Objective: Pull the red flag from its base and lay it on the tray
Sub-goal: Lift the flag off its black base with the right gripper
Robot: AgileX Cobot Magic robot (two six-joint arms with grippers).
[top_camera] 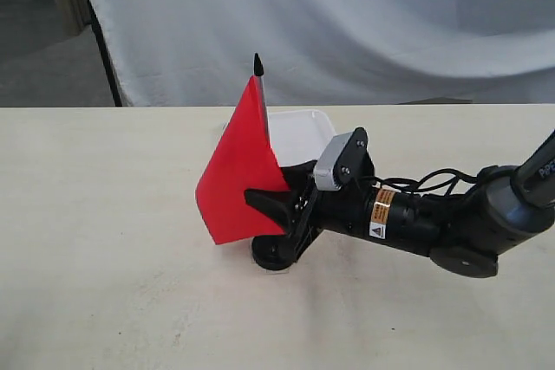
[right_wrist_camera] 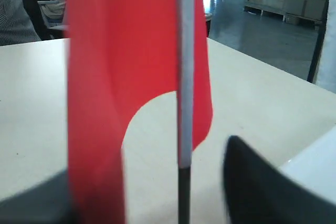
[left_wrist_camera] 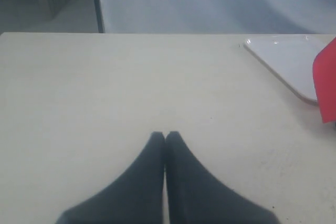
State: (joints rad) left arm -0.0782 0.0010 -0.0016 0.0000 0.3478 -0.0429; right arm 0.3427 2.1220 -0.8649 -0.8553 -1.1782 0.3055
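1. We judge the task barely begun. The red flag point(top_camera: 238, 171) stands upright with its foot in the base point(top_camera: 270, 256), roughly at the middle of the desk point(top_camera: 104, 214), so the pull has not happened yet.
2. The tray point(top_camera: 302, 132) sits just behind the flag in the exterior view. The part of it that shows is bare, and the red sheet hides its near left corner.
3. The right end effector point(right_wrist_camera: 157, 174) is at the flag, low down and just above the base. In the right wrist view its jaws are spread, with the stick point(right_wrist_camera: 185, 77) between them. We see clear desk between the stick and one finger point(right_wrist_camera: 252, 182), so nothing is gripped yet.
4. The left end effector point(left_wrist_camera: 165, 139) is closed on nothing, its two fingers pressed together over bare desk. It is well off to the side of the flag. Only an edge of the red sheet and a corner of the tray reach its view, and the exterior view does not show this arm at all.
5. What we think is left:
   - close the right jaws on the stick;
   - draw the stick straight up out of the base, which seems to be held to the desk by a clear square under it;
   - carry the flag back to the tray and lay it flat inside the rim.
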